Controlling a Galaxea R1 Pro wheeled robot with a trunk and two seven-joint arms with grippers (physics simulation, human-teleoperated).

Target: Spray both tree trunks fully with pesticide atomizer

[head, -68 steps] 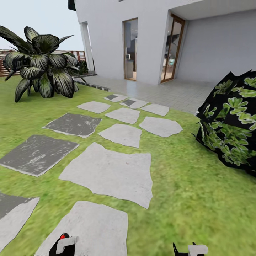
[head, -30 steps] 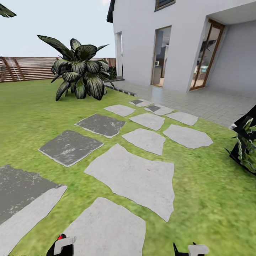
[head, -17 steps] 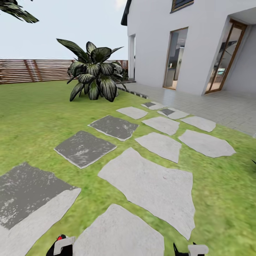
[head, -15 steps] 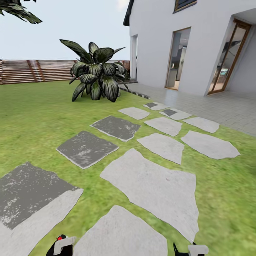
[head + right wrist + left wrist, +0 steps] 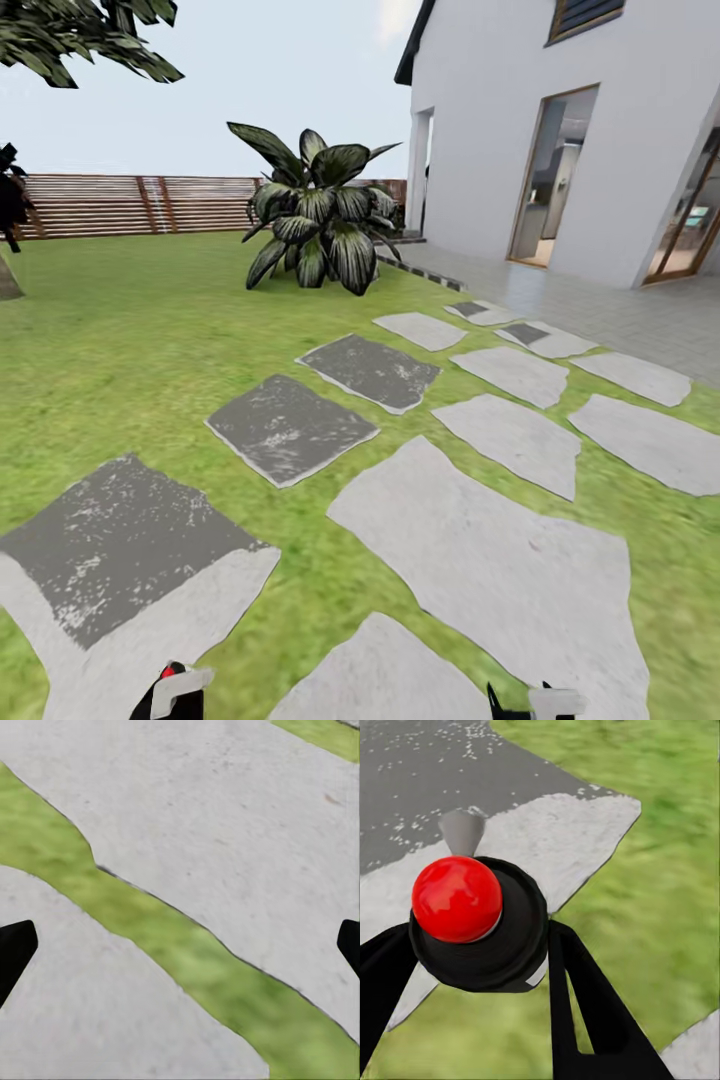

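"What's in the left gripper [image 5: 480, 937]?"
"The pesticide atomizer [image 5: 457, 900], held tight. The right gripper [image 5: 180, 945] is wide open, holding nothing."
"What changed?"
"The view swung left. A tree [image 5: 80, 35] now peeks in at the lawn's [image 5: 120, 320] left edge, so spraying is probably next."

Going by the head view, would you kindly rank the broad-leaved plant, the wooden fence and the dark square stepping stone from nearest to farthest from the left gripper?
1. Dark square stepping stone, ahead of the left gripper.
2. Broad-leaved plant, beyond it.
3. Wooden fence, at the lawn's far edge.

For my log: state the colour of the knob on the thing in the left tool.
Glossy red knob on a black body, clearest in the left wrist view.
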